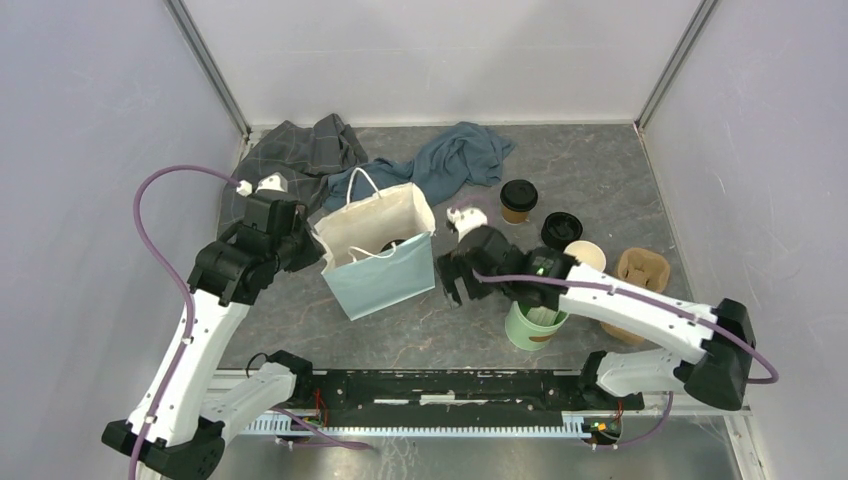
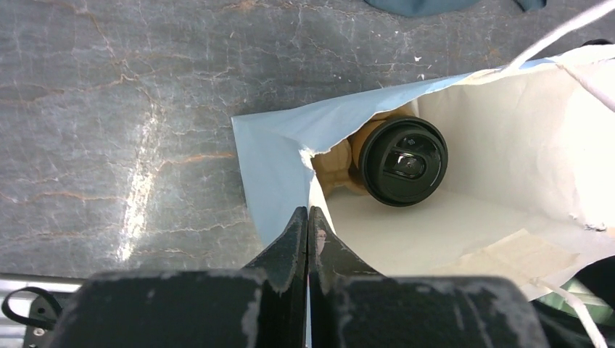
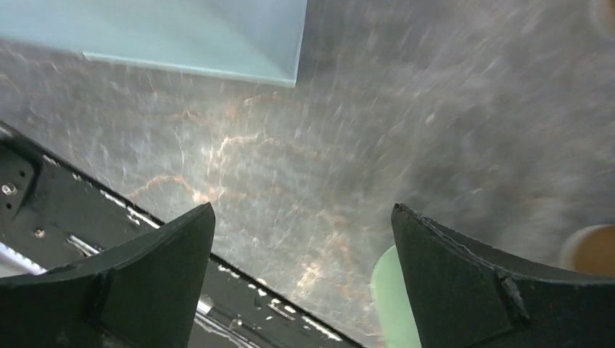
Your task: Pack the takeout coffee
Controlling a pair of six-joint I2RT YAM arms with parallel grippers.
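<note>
The left gripper pinches the rim of the pale blue paper bag, jaws pressed together on the paper, apparently holding its mouth open left of the table's centre. Inside, one lidded coffee cup stands upright, lid up, against a partly hidden brown pulp tray. The second coffee cup stands upright toward the far edge, right of centre, well apart from the bag. The right gripper, fingers spread and empty, hangs just beside the bag's right wall. That cup lies beyond it toward the far right corner, so the right arm is the nearer one. Toward the right edge stand a green cup of stirrers and a stack of lidless cups.
</note>
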